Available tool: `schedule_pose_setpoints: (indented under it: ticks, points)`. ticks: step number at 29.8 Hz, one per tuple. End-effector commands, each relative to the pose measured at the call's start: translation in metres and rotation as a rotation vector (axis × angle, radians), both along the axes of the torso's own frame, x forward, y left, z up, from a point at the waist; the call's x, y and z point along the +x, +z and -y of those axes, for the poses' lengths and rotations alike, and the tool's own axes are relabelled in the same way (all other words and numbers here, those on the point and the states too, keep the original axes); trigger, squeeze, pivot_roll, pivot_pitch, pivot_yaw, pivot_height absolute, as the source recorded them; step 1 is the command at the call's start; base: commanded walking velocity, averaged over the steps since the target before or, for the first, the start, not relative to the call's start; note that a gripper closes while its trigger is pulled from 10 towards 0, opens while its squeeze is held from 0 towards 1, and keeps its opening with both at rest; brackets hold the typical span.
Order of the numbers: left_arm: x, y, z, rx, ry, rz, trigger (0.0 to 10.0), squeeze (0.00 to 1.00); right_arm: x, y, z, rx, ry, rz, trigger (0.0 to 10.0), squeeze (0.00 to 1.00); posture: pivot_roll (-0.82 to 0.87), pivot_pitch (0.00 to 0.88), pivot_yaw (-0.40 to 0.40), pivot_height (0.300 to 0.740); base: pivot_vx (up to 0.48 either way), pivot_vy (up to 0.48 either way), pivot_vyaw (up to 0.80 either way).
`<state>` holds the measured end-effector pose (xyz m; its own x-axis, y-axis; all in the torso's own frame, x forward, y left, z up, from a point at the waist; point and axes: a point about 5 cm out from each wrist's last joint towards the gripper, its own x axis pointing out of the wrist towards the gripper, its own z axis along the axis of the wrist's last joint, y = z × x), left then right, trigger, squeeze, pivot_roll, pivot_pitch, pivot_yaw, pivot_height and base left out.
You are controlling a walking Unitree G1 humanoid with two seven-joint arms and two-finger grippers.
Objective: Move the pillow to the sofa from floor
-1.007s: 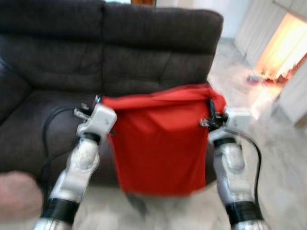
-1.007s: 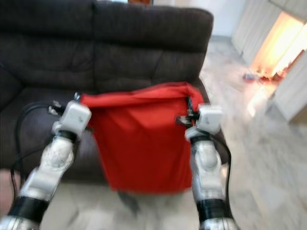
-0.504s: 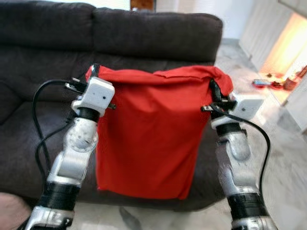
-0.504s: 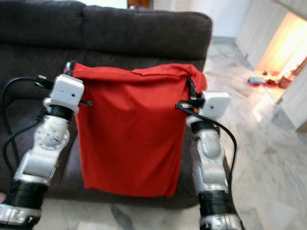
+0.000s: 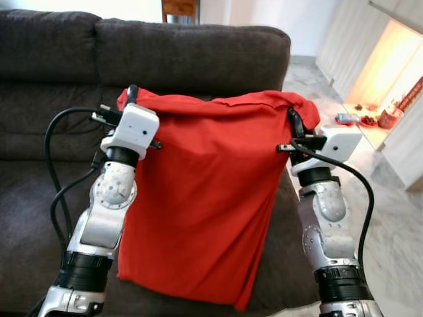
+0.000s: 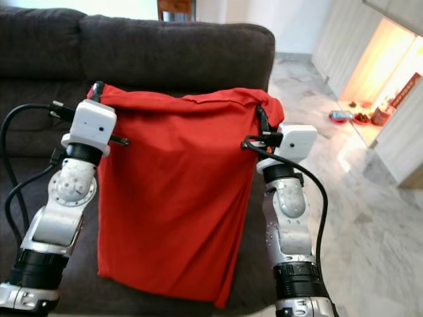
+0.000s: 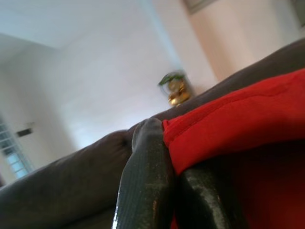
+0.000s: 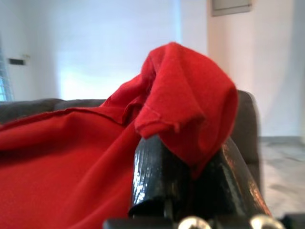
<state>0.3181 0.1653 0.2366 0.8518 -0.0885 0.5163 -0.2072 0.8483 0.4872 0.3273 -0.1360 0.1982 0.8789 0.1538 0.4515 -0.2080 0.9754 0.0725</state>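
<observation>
A flat red pillow [image 5: 205,191] hangs upright between my two arms, in front of the dark brown sofa [image 5: 192,59]. My left gripper [image 5: 131,94] is shut on its top left corner, and my right gripper [image 5: 293,123] is shut on its top right corner. The left wrist view shows two black fingers [image 7: 147,181] pinching the red seam [image 7: 224,126]. Red cloth [image 8: 190,105] bunches over the fingers [image 8: 157,176] in the right wrist view. The pillow's lower edge hangs over the sofa seat [image 5: 33,218].
The sofa's backrest [image 6: 172,46] rises behind the pillow. Pale marble floor [image 5: 396,218] runs along the right of the sofa. Small items [image 5: 370,119] lie on the floor at the far right by a bright opening. A wooden chair [image 5: 180,8] stands behind the sofa.
The camera has come closer to the sofa and the blur has cleared. Both grippers have raised the pillow, and it now hangs over the seat instead of over the floor.
</observation>
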Motion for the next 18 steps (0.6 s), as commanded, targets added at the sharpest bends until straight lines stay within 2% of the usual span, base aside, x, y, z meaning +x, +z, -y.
schedule_pose_setpoints:
  ticks: [1,5,11,18]
  points:
    - [-0.004,0.014,0.012,0.0,-0.047,0.067,10.0,0.0,-0.003,0.025,0.006,0.003,-0.005,0.106,10.0,0.0,0.07,0.0,-0.075,0.74,0.446,0.0,0.0]
    - [-0.005,0.012,0.012,0.012,-0.043,0.062,10.0,0.0,-0.005,0.022,-0.003,-0.016,0.059,0.087,10.0,0.0,0.08,0.0,-0.078,0.74,0.406,0.0,0.0]
    - [-0.002,-0.006,0.01,0.036,-0.045,-0.02,10.0,0.0,-0.008,0.013,-0.018,-0.099,0.17,0.052,10.0,0.0,0.07,0.0,-0.079,0.74,0.0,0.0,0.0]
    - [-0.002,-0.029,0.007,0.035,-0.031,-0.116,10.0,0.0,-0.007,0.001,-0.016,-0.122,0.182,-0.01,10.0,0.0,0.07,0.0,-0.083,0.74,0.0,0.0,0.0]
